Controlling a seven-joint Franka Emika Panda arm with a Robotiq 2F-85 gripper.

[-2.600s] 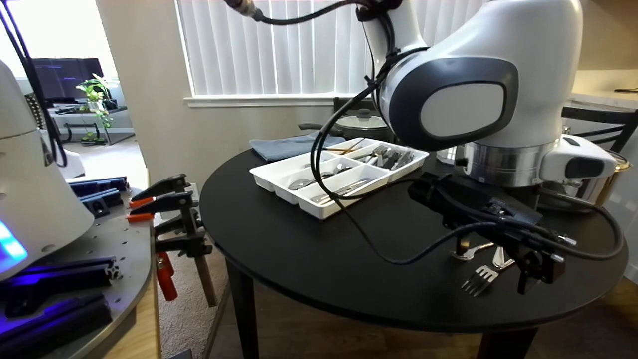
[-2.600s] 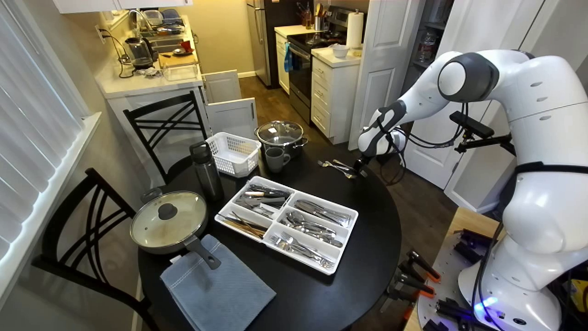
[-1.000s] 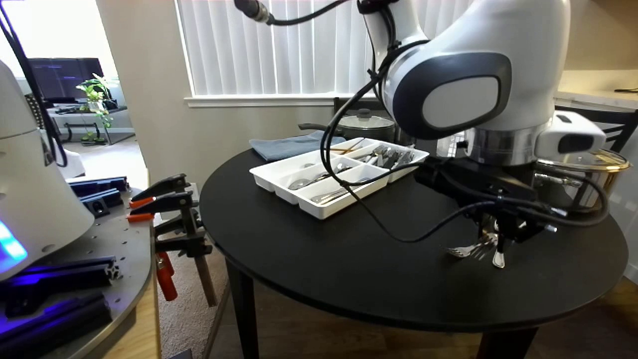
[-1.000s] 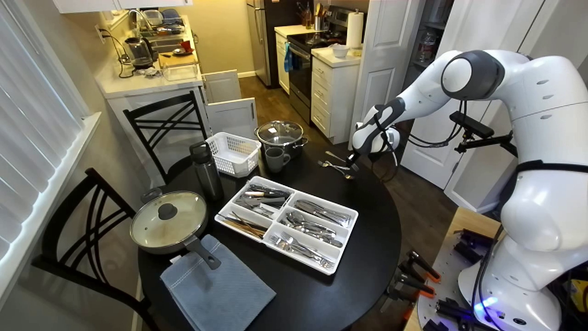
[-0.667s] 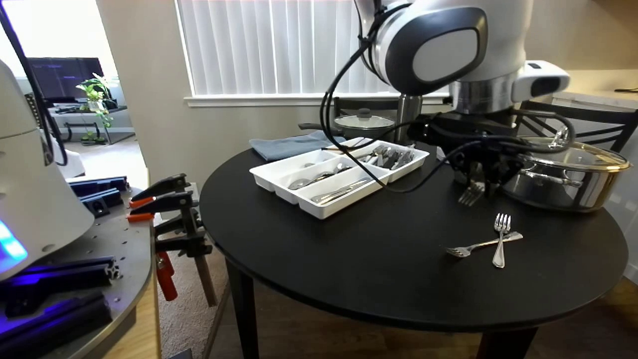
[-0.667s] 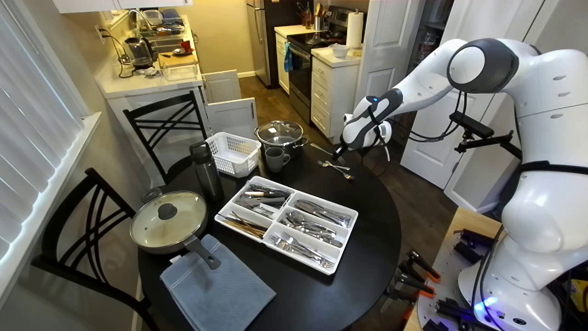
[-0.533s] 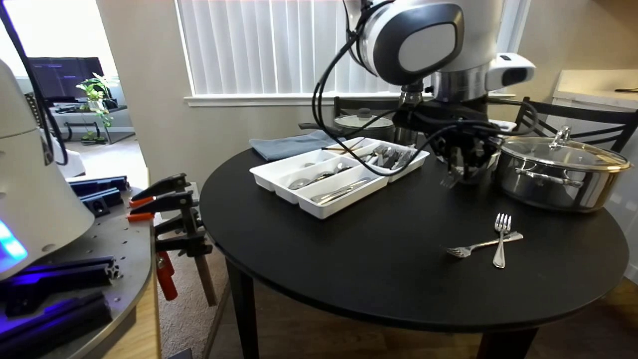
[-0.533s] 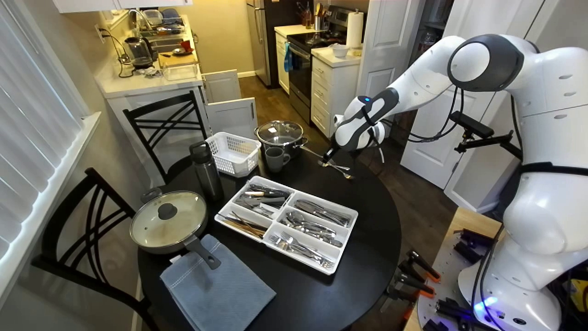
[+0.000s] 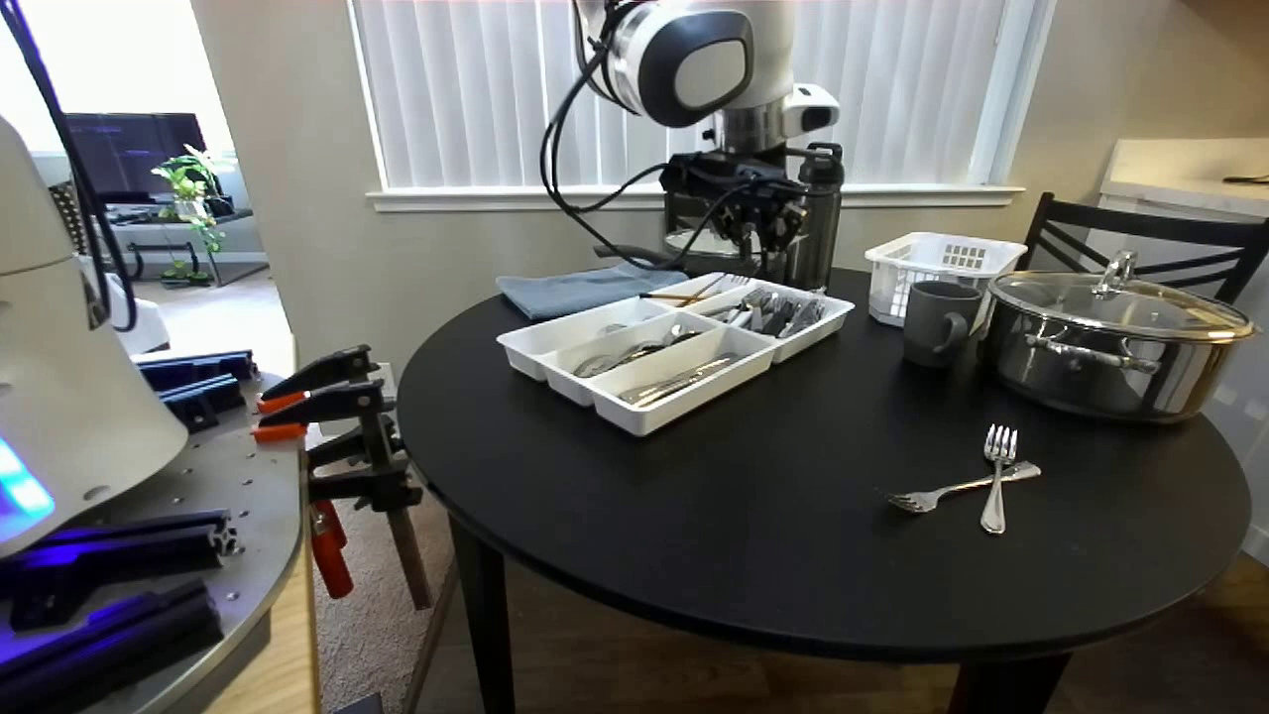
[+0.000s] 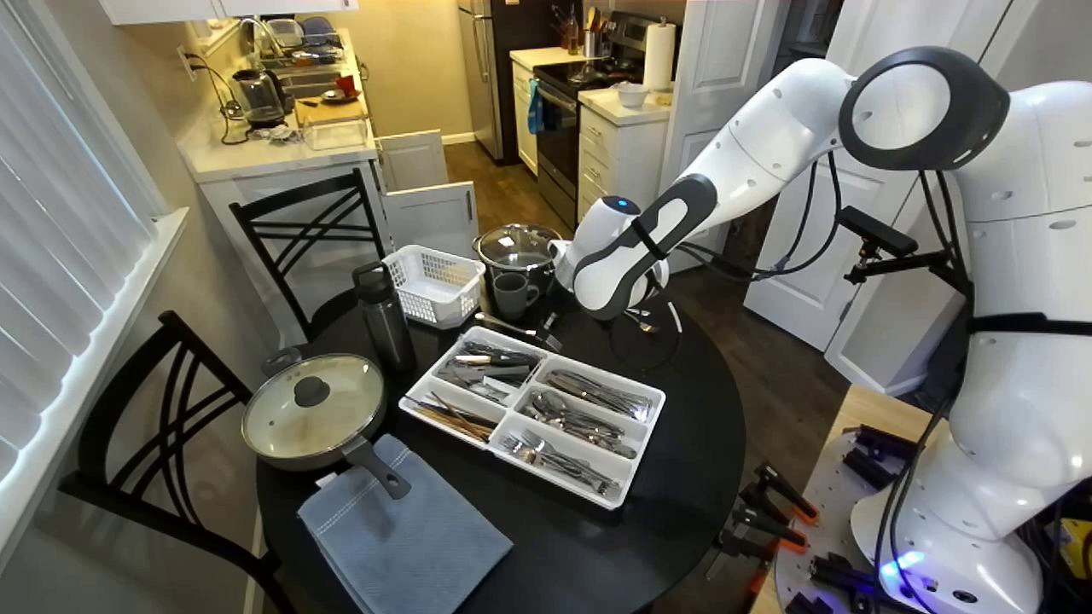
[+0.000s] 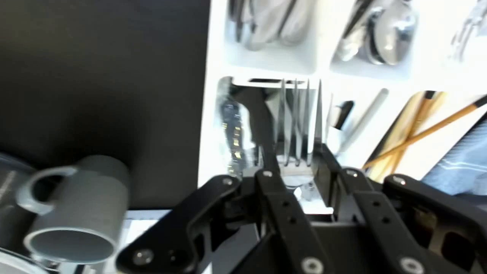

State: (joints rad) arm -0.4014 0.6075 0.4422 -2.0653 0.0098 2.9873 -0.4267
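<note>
A rounded white robot arm (image 10: 772, 132) has dark-grey joint rings (image 10: 981, 111) — black cables (image 9: 587, 73) strapped on — and a black gripper (image 11: 296, 161) with silver screws (image 11: 312, 264).

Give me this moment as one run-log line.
gripper: closed on fork | fork: held above white cutlery tray | black table: two crossed forks, gray mug, steel pot

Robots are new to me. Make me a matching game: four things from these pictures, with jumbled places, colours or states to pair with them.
1. Gripper
2. Mug
3. Cloth
4. Two loose forks

A. Crossed on the black table
B. Blue
C. Closed on a fork
D. Beside the white basket

Pairs: 1-C, 2-D, 3-B, 4-A
</note>
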